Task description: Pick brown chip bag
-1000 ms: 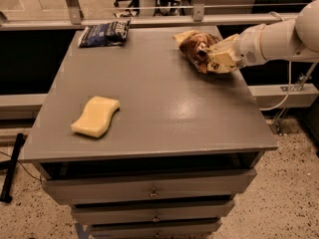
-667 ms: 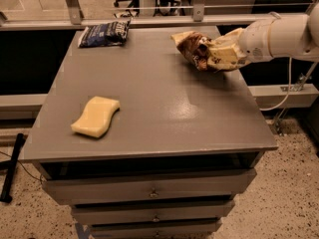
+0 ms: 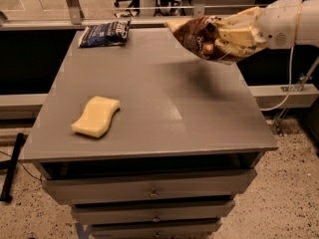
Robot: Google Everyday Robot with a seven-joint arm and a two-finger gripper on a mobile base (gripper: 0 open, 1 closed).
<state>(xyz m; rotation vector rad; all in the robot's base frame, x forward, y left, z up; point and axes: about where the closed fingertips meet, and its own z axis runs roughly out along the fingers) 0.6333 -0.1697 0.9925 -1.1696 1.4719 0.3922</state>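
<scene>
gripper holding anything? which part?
Yes: the gripper, above the grey table's far right corner, has its jaws clamped on the crinkled glossy dark brown chip bag, at the end nearest the arm.
</scene>
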